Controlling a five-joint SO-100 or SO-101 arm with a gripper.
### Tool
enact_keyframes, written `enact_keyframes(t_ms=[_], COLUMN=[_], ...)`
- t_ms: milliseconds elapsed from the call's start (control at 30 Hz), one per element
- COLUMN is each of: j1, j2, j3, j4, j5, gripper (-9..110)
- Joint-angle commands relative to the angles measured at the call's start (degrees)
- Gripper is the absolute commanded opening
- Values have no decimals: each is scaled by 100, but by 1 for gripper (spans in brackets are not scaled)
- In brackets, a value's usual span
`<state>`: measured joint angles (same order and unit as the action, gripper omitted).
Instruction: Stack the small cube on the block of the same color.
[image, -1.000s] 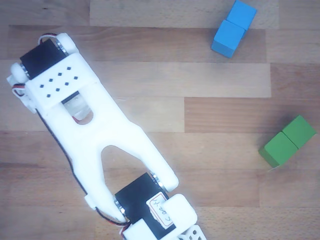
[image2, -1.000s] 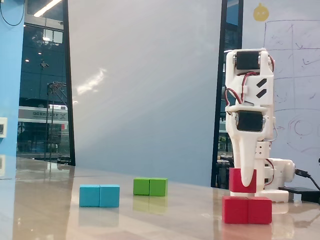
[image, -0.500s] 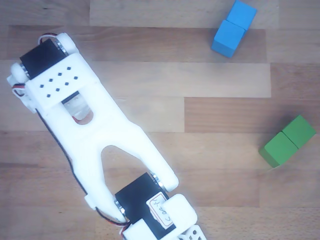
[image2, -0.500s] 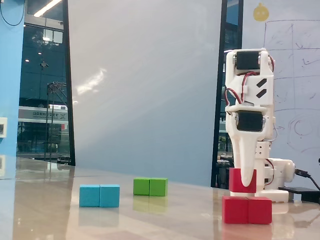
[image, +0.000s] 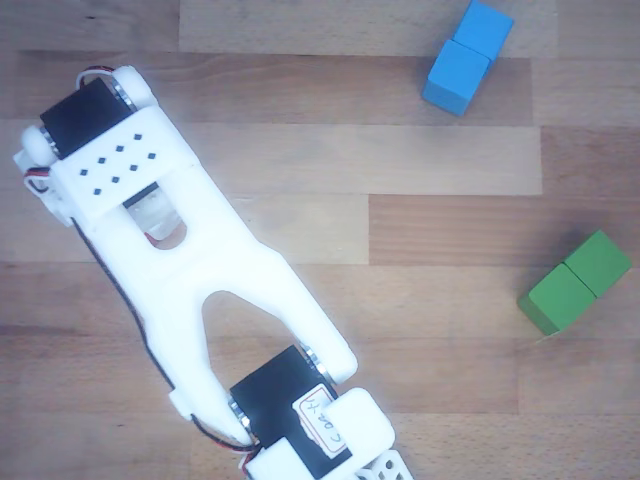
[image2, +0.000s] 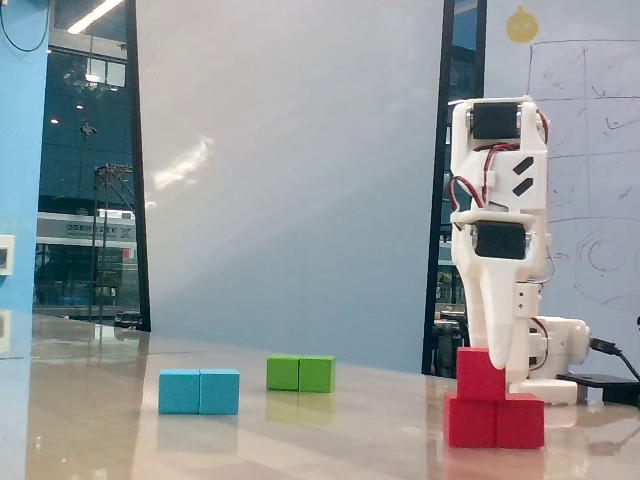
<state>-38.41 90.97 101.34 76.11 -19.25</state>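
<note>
From the fixed view I see the small red cube (image2: 480, 374) sitting on top of the long red block (image2: 495, 421), over its left half, with the arm (image2: 497, 220) standing straight up behind and the gripper (image2: 492, 352) pointing down onto the cube; I cannot tell whether its fingers are closed on it or parted. Left of the red block on the wooden table (image2: 300, 440) lie the green block (image2: 300, 373) and, nearer and further left, the blue block (image2: 199, 391). In the other view the white arm (image: 200, 270) hides both red pieces, with the blue block (image: 467, 56) and green block (image: 575, 282) off to its right.
</note>
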Motion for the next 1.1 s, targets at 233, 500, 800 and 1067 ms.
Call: enact_keyframes(t_ms=[233,500,800,1067], j1=[35,501,1547,3226], j2=[193,220,220,229], j3=[-211,-246,-246,-272], j4=[35,26,18,-105], j5=[-53,-70,-343,-536], gripper=[31,31,31,31])
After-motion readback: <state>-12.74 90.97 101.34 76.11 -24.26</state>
